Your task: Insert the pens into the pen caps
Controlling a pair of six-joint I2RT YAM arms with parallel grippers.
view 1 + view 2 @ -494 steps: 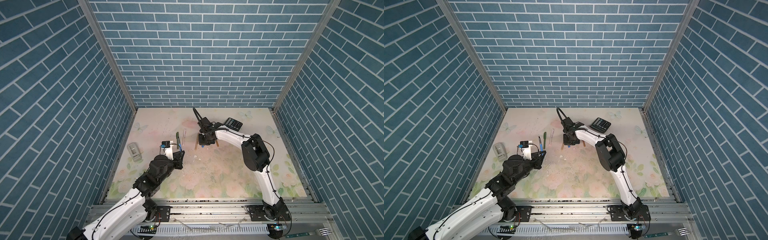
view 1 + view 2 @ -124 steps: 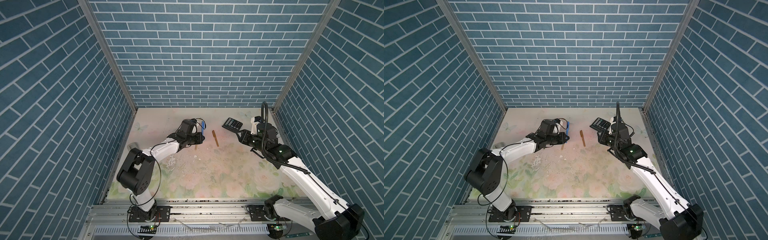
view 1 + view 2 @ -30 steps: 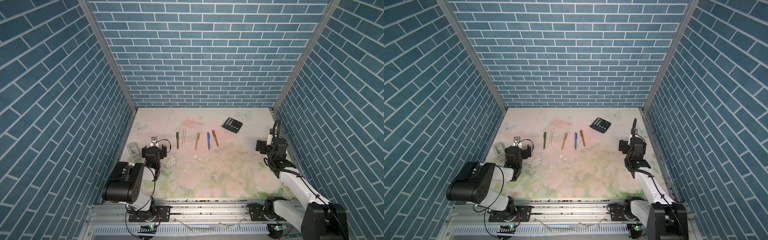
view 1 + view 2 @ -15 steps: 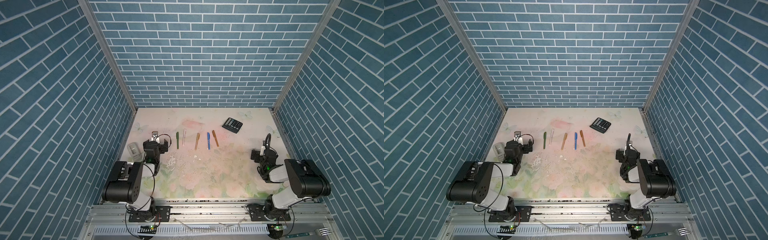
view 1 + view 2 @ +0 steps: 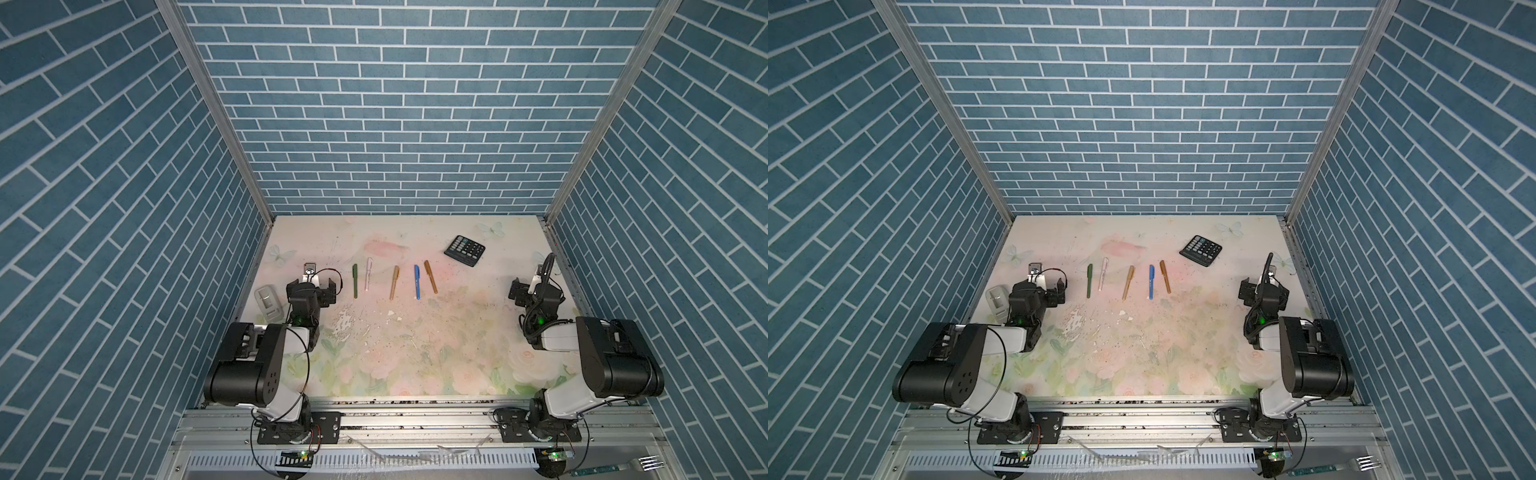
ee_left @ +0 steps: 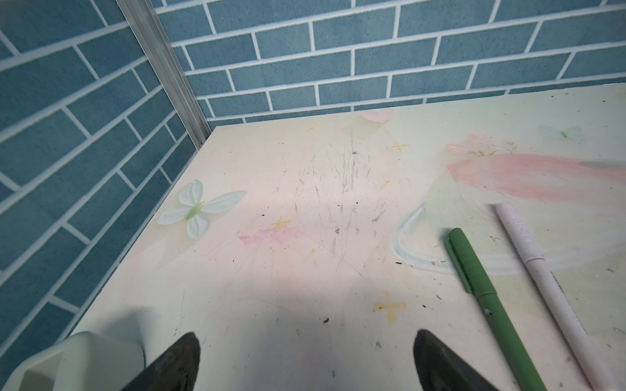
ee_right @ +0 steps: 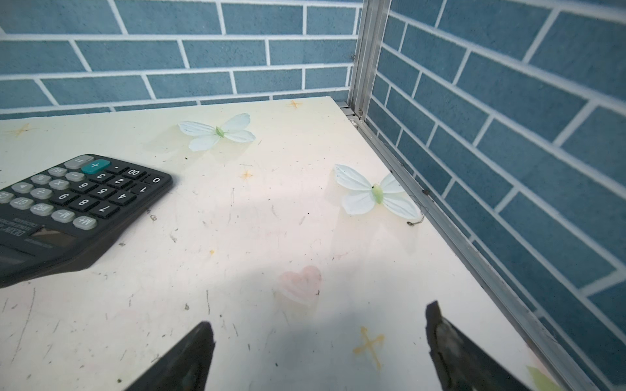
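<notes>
Five pens lie in a row at mid-table in both top views: green, white-pink, tan, blue and brown. The pen caps sit on the pens; the left wrist view shows the green cap and the pale pink cap closed over their barrels. My left gripper rests low, left of the green pen, open and empty. At the right edge, well clear of the pens, my right gripper is also open and empty.
A black calculator lies at the back right. A pale grey box sits against the left wall beside my left gripper. Brick walls close three sides. A fork lies outside the front rail.
The right arm has folded back toward its base, its gripper moving from over the pens to the right edge. The left gripper has moved left and come down. Both have opened.
</notes>
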